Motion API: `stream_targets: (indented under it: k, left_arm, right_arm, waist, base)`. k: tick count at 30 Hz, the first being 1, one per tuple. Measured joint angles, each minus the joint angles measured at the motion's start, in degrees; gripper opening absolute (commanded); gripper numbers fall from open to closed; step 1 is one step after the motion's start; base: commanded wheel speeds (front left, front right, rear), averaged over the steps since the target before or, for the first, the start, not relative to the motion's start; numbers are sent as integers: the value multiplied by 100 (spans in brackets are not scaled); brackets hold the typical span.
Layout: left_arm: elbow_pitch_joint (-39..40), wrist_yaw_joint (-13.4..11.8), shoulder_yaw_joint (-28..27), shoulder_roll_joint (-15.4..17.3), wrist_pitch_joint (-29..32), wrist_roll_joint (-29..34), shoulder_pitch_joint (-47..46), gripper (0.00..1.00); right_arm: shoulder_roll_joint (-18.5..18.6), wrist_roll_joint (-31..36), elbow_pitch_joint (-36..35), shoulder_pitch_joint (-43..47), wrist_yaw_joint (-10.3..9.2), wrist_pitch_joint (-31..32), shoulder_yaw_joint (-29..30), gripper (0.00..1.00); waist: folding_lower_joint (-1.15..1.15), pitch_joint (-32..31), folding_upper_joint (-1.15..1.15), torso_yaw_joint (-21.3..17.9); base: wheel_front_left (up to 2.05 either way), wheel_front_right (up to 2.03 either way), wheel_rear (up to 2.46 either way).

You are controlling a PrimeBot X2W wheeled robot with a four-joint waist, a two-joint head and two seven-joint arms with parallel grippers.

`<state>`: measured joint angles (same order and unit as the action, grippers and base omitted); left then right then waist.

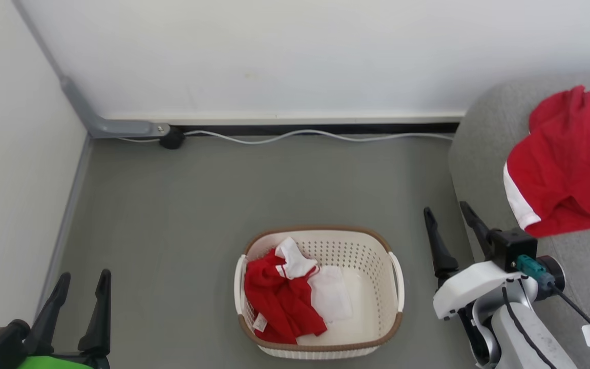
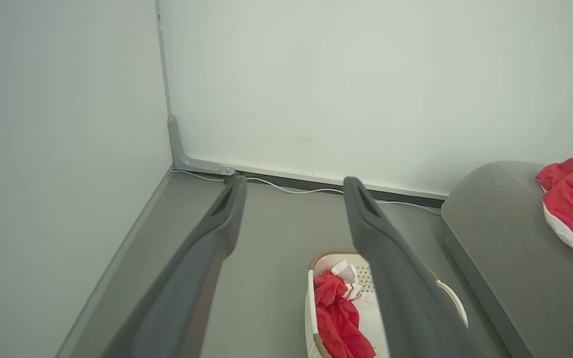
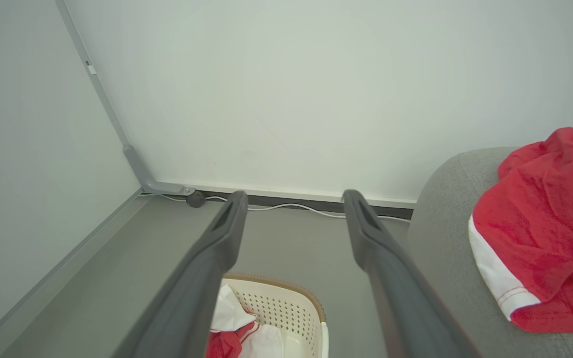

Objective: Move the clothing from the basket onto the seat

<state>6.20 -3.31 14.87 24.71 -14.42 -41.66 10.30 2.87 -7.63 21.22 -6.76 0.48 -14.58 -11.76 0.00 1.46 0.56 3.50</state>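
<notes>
Grey floor [image 1: 197,205] bears basket [image 1: 320,229] | white walls [image 1: 274,51] | red garment [image 1: 561,164] on sofa [image 1: 484,128] | both jaws spread, empty

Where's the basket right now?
Head view, bottom centre: the basket sits on the floor, left of the sofa, with a red garment inside.

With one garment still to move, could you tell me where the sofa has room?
The sofa is bare along its left edge and nearer the robot than the red garment on it. The basket's right half is free; the remaining garment crowds its left.
</notes>
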Motion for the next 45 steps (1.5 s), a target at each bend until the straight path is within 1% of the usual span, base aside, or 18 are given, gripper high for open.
stream_targets:
  k: [5, 10, 15, 16, 18, 20, 25, 31, 32, 38, 40, 42, 45]
  left_arm:
    - [27, -31, -124, 2, 0, 1, 160, 100]
    - [118, -31, -148, 1, 0, 8, 186, 100]
    - [178, -30, -213, 0, 0, 9, 210, 100]
    - [191, -30, -213, -1, 0, 9, 212, 100]
    - [227, -19, -203, 0, 0, 10, 212, 100]
    - [283, 5, -200, 2, 0, 22, 212, 100]
    - [452, 127, -135, 24, 0, 52, 194, 100]
    - [458, 297, 137, 19, 85, 52, -155, 100]
    - [438, 338, 200, 19, 112, 60, -249, 100]
    - [258, 488, 466, 31, 308, 196, -729, 100]
    - [162, 571, 608, 78, 424, 388, -865, 100]
    - [16, 664, 753, 120, 550, 465, -1109, 100]
    - [-124, 728, 879, 135, 682, 573, -1400, 100]
  right_arm:
    - [-13, -33, -133, 166, -7, 0, -151, 100]
    - [-14, -174, -265, 280, -60, 0, -238, 100]
    - [-18, -220, -436, 356, -120, 0, -360, 100]
    - [-18, -220, -471, 369, -165, 0, -380, 100]
    - [-15, -221, -515, 387, -176, 0, -408, 100]
    - [-16, -220, -573, 389, -241, 0, -436, 100]
    - [-13, -204, -810, 407, -364, 0, -509, 100]
    - [-13, -164, -1103, 399, -422, 0, -651, 100]
    - [-13, -146, -1129, 399, -461, 0, -681, 100]
    - [-5, -127, -1340, 378, -521, 0, -868, 100]
    - [-7, -126, -1415, 363, -527, 0, -939, 100]
    - [-4, -126, -1504, 342, -614, 0, -1027, 100]
    - [-3, -129, -1600, 304, -643, 0, -1088, 100]
  waist:
    - [0, -318, 0, 229]
    - [0, -465, 0, 317]
    - [0, -462, 0, 242]
    - [0, -446, 0, 215]
    - [0, -406, 0, 163]
    - [0, -354, 0, 115]
    - [0, -144, 0, 16]
    - [0, 247, 0, -93]
    - [0, 320, 0, -113]
    - [0, 772, 0, -235]
    - [0, 928, 0, -282]
    - [0, 1161, 0, -361]
    - [0, 1398, 0, -451]
  base:
    - [0, 0, 0]
    - [0, 0, 0]
    - [0, 0, 0]
    - [0, 0, 0]
    - [0, 0, 0]
    - [0, 0, 0]
    - [0, 0, 0]
    - [0, 0, 0]
    - [0, 0, 0]
    - [0, 0, 0]
    - [0, 0, 0]
    - [0, 0, 0]
    - [0, 0, 0]
